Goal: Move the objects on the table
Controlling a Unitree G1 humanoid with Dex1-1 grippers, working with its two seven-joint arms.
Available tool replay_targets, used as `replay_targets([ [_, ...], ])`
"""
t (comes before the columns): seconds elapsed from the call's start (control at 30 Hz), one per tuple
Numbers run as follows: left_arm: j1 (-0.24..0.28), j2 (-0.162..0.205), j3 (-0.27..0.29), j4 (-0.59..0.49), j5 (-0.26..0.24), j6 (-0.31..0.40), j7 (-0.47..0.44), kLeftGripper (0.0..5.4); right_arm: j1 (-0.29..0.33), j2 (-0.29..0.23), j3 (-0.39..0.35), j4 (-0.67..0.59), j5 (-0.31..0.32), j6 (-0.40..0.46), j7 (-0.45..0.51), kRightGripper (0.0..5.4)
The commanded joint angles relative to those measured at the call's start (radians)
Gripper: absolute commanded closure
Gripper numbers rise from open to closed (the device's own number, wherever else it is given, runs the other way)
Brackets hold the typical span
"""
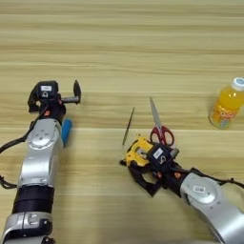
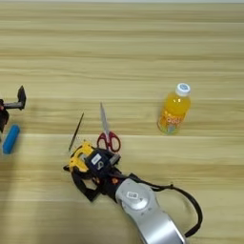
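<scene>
The yellow-black tape measure (image 1: 137, 152) lies on the table (image 1: 119, 57) near its front middle. My right gripper (image 1: 148, 157) is shut on it, reaching in from the lower right. Just behind it lie the red-handled scissors (image 1: 161, 131), blades pointing away, and to their left a thin dark stick (image 1: 128, 126). The orange-drink bottle (image 1: 227, 105) with its white cap stands upright at the right. My left gripper (image 1: 66, 94) is open at the left, with nothing between its fingers. The small blue piece (image 1: 66, 132) lies beside that arm's wrist.
Pale wood planks run across the whole far half of the table (image 2: 124, 43). My left arm (image 1: 40, 157) lies along the left side, and the right arm (image 2: 143, 209) comes in from the bottom with a black cable (image 2: 190, 209) looping beside it.
</scene>
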Motion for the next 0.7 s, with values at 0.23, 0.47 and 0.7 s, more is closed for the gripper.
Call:
replay_targets([
  [0.23,-0.003,0.002,-0.005,-0.006,0.01,0.02,-0.001,0.0,-0.028,0.012,0.01,0.094,-0.025,-0.057,0.002,0.99],
  [0.47,-0.003,0.006,-0.015,0.001,0.018,0.013,-0.008,0.0,-0.033,0.027,-0.011,0.107,-0.015,-0.103,0.002,0.11],
  [0.7,-0.008,0.011,-0.018,0.018,0.018,0.003,-0.018,0.0,-0.036,0.048,-0.049,0.075,0.019,-0.142,0.009,0.05],
])
